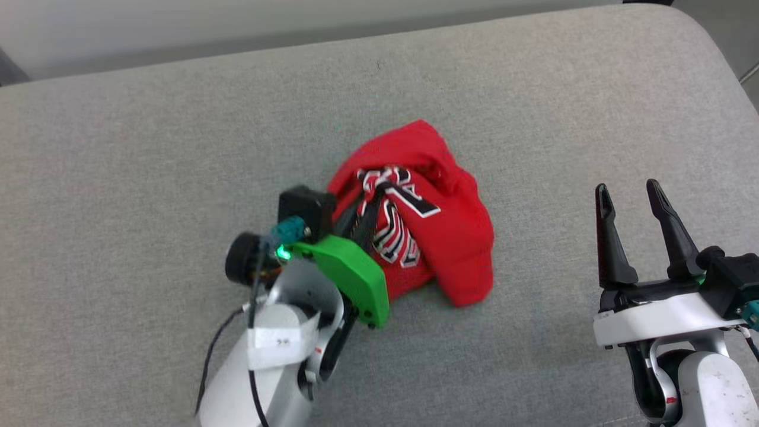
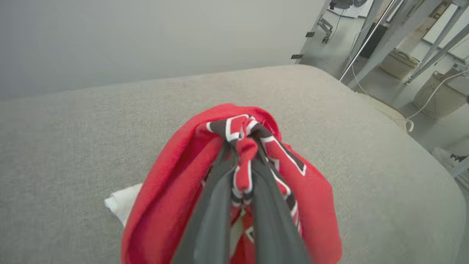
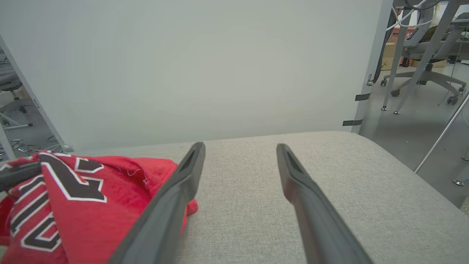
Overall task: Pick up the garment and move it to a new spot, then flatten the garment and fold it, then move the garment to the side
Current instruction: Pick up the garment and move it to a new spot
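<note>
The garment (image 1: 450, 237), a red jersey with black white-outlined lettering, lies bunched in a heap at the middle of the grey cushion (image 1: 148, 148). My left gripper (image 1: 379, 188) reaches into the heap from the lower left and is shut on a pinched fold of the lettered cloth. In the left wrist view the two fingers squeeze that fold of the garment (image 2: 165, 198) at the left gripper (image 2: 243, 146) tips, and a white sleeve corner (image 2: 121, 203) sticks out at the left. My right gripper (image 1: 628, 191) stands open to the right of the heap, holding nothing. The garment (image 3: 91, 205) shows left of the right gripper (image 3: 240, 148).
The grey cushion (image 3: 256, 205) has a rounded far-right corner, with a pale wall behind it. Beyond that edge lie floor, metal table legs (image 2: 370, 36), woven baskets (image 2: 436, 95) and an office chair (image 3: 425, 73). Bare cushion stretches to the left and far side of the heap.
</note>
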`<state>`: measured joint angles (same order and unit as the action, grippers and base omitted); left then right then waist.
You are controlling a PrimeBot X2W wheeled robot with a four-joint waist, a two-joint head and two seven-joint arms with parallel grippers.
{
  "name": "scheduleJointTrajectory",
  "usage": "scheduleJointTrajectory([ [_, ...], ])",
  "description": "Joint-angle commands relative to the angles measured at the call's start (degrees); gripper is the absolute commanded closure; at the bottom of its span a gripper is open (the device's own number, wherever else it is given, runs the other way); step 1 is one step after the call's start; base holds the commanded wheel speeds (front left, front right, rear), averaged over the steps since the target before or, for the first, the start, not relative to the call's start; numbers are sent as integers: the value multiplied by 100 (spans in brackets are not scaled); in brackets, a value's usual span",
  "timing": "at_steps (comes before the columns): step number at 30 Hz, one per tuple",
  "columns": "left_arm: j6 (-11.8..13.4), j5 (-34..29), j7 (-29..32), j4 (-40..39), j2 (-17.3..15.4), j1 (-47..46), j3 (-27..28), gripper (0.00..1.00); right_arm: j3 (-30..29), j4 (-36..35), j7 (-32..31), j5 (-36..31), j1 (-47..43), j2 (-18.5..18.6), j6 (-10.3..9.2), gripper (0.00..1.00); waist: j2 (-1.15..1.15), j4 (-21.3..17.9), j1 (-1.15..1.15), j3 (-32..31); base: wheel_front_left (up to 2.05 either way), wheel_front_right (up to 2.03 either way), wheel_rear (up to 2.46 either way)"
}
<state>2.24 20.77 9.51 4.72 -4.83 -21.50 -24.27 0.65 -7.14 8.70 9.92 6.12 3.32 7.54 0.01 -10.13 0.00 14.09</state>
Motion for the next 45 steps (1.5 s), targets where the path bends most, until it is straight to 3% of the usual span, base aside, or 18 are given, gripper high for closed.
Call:
scheduleJointTrajectory([
  [1, -25, -3, -53, 177, 18, 149, -72, 100, 1, 32, 47, 56, 99, -28, -5, 0, -1, -2, 0, 97, 0, 0, 0],
  [6, -221, -17, -103, 808, -12, 525, -459, 100, -24, 104, 23, 22, 126, -10, -5, 0, -1, 226, 0, -35, 0, 0, 0],
  [9, -273, -47, -326, 769, 14, 480, -533, 0, -47, 124, -5, 0, 85, -3, -5, 0, -1, 343, 0, -171, 0, 0, 0],
  [19, 8, 50, -1969, 366, 128, 550, -264, 0, -145, 81, -232, -112, -179, -3, -5, 0, -1, 792, 0, -638, 0, 0, 0],
  [22, 164, 36, -2163, 356, 54, 594, -50, 0, -192, 29, -318, -135, -276, -5, -5, 0, -1, 921, 0, -737, 0, 0, 0],
  [35, 752, 178, -1983, 170, -791, 1361, 834, 0, -256, -91, -607, -197, -666, -15, -5, 0, -1, 1075, 0, -1152, 0, 0, 0],
  [45, 891, 227, -1728, -333, -1062, 2043, 881, 0, -297, -153, -840, -220, -1011, -25, -5, 0, -1, 1070, 0, -1405, 0, 0, 0],
])
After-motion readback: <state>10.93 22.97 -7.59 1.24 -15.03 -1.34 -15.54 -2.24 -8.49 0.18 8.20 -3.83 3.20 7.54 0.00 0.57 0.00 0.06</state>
